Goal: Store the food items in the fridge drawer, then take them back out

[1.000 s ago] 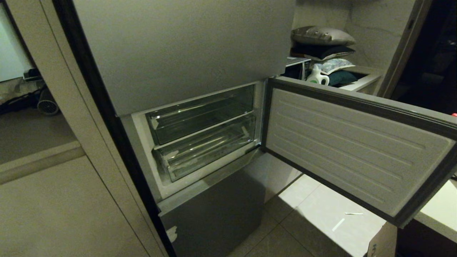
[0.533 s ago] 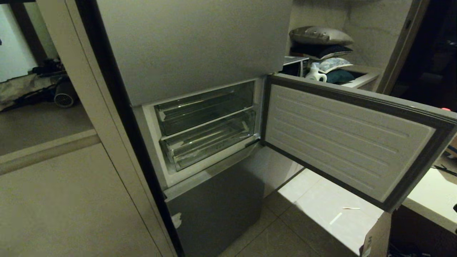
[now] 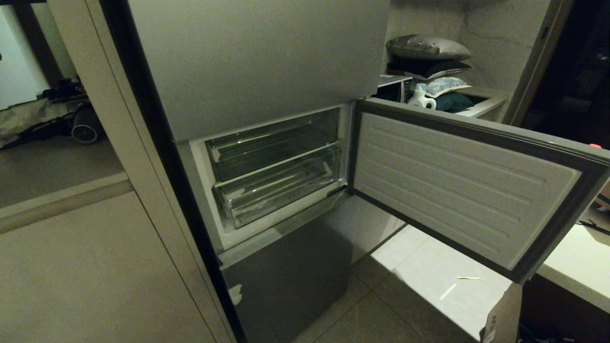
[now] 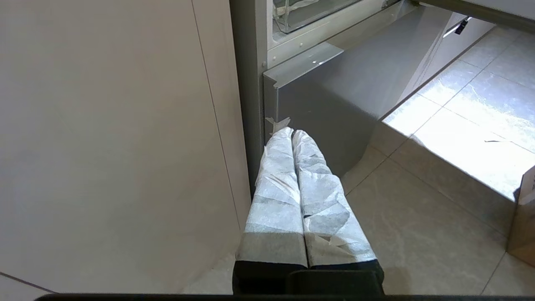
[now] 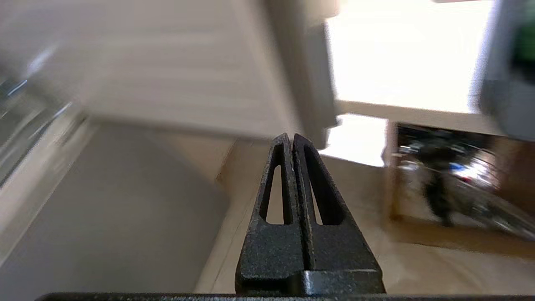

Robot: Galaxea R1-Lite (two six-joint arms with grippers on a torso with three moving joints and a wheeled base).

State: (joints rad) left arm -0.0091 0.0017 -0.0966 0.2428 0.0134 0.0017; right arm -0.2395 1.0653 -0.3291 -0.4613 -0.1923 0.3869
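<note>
The grey steel fridge's middle compartment stands open, its door (image 3: 457, 190) swung out to the right. Inside are two clear plastic bins, both pushed in. The lower one, the fridge drawer (image 3: 279, 188), shows ribbed reflections, and a clear tray (image 3: 271, 145) sits above it. No food items are in view. Neither arm shows in the head view. My left gripper (image 4: 291, 132), its fingers wrapped in white, is shut and empty, low beside the fridge's bottom door (image 4: 334, 104). My right gripper (image 5: 291, 136), black, is shut and empty below the open door's edge (image 5: 311, 75), in a blurred view.
A tall beige cabinet panel (image 3: 95, 276) flanks the fridge on the left. A pale counter (image 3: 576, 267) and a cardboard box (image 3: 500, 314) lie at the right under the open door. Tiled floor (image 3: 429, 286) lies in front. A blurred green shape (image 5: 524, 37) shows at the right wrist view's edge.
The whole head view shifted between the earliest frame and half a second ago, so the camera moved. It has held still since. The fridge, its door and the bins stand as before.
</note>
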